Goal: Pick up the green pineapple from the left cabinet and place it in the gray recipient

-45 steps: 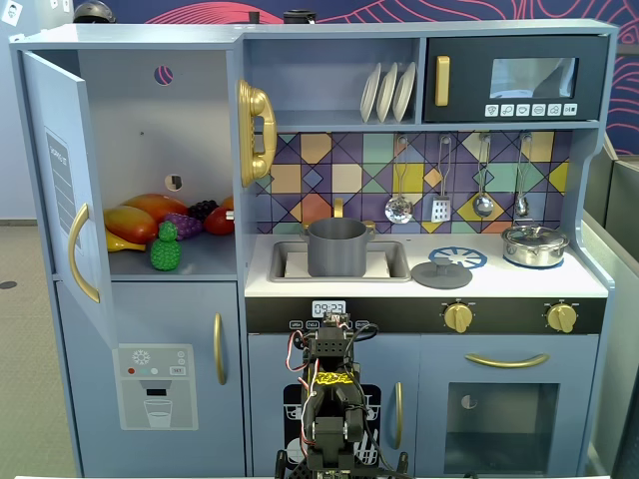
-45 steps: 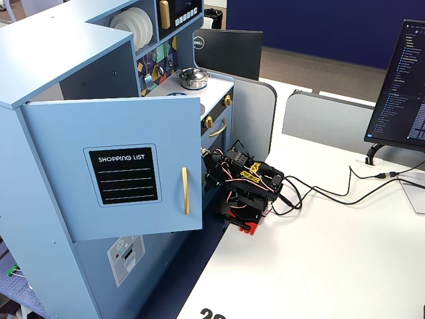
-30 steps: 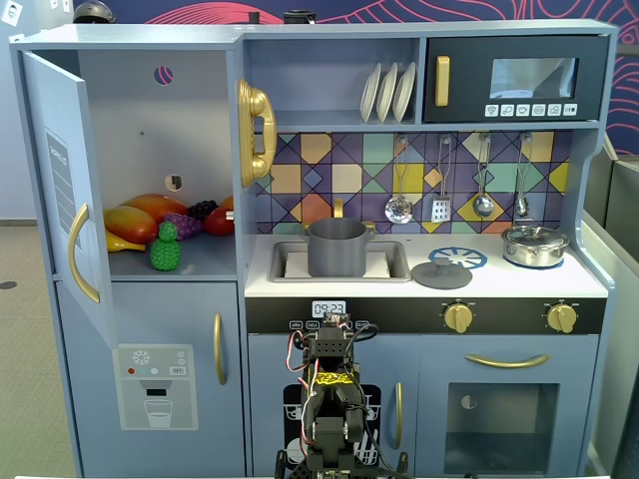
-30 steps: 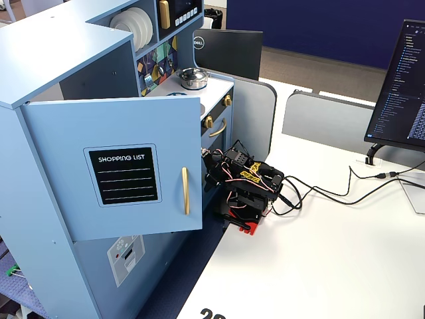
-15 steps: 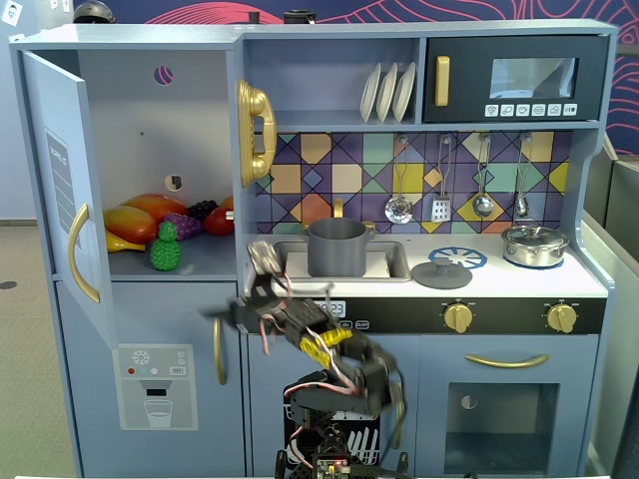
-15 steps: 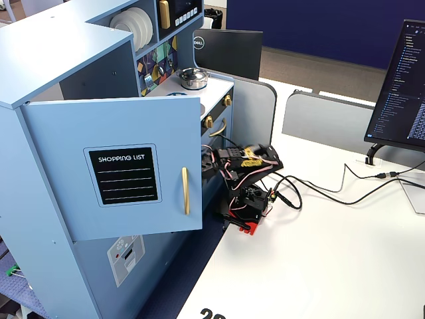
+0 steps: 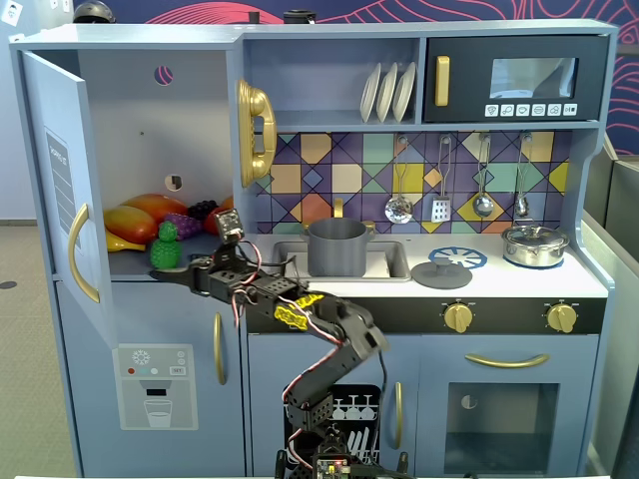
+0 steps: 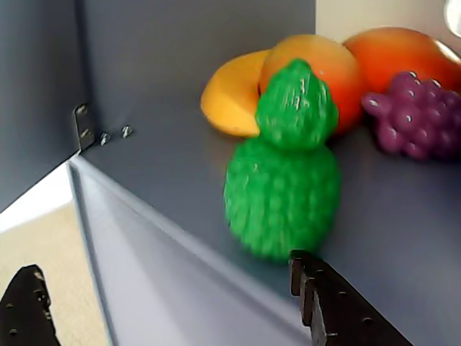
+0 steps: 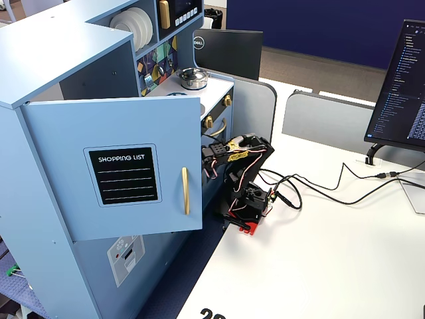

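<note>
Claw (image 8: 173, 303) spread wide, right at the shelf's front edge, holding nothing. The pineapple (image 8: 283, 169) stands upright near that edge inside the open cabinet (image 7: 150, 120), just ahead of the fingers (image 8: 338, 306). Mango (image 8: 317, 68) and grapes (image 8: 414, 115) crowd behind it. Gray pot (image 7: 336, 247) sits in the sink.

Both fixed views are evenly and brightly lit, sharp from edge to edge, with soft shadow only inside the left cabinet (image 7: 150, 130) at the upper left of the frame and a pale glare on the microwave window (image 7: 532, 77) at the upper right. The wrist view is softer: the green pineapple (image 8: 282, 173) in the centre is smeared by blur, and the purple grapes (image 8: 414, 115) at the right edge carry small bright highlights. The upper right corner there is washed out to near white.
</note>
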Controlling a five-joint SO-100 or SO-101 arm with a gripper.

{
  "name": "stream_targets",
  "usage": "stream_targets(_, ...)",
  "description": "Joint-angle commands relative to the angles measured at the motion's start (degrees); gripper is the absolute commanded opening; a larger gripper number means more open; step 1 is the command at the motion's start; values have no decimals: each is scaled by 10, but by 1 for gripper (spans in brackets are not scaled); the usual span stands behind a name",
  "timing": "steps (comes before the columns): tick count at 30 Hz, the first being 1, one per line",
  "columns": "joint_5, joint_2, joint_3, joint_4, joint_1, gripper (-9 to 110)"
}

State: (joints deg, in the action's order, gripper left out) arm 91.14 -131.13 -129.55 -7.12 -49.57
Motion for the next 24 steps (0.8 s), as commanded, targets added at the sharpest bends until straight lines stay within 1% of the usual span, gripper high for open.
stream_targets(1,-19,47,68,-61,25,41)
stream_targets(9,-33,98,101,-87,54,40)
stream_targets(24,-22,206,182,-110,45,38)
